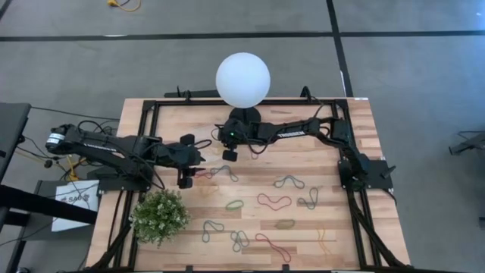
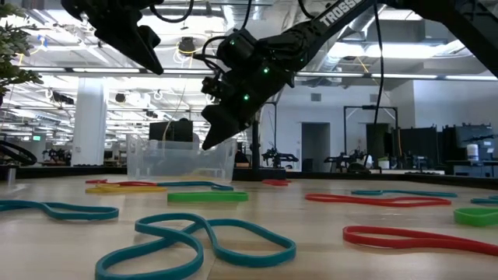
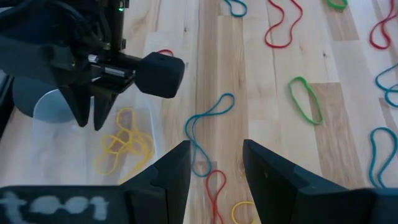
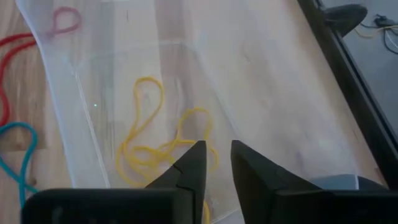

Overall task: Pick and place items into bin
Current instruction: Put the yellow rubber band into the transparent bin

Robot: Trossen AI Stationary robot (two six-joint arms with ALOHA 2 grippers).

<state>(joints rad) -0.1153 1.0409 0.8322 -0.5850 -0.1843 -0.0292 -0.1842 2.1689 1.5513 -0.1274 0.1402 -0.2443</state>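
Right gripper (image 4: 216, 163), fingers slightly apart and empty, hangs over clear rounded plastic bin (image 4: 74, 93) holding tangled thin yellow bands (image 4: 155, 140).

A white globe lamp (image 1: 242, 80) stands at the table's (image 1: 356, 121) far edge, a leafy plant (image 1: 160, 217) near its front-left corner.

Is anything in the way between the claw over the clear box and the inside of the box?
Nothing visible is. The right gripper hangs just above the open-topped bin, fingers slightly apart, nothing between them. Only yellow rubber bands lie on the floor inside. The left gripper is beside the bin, over the table.
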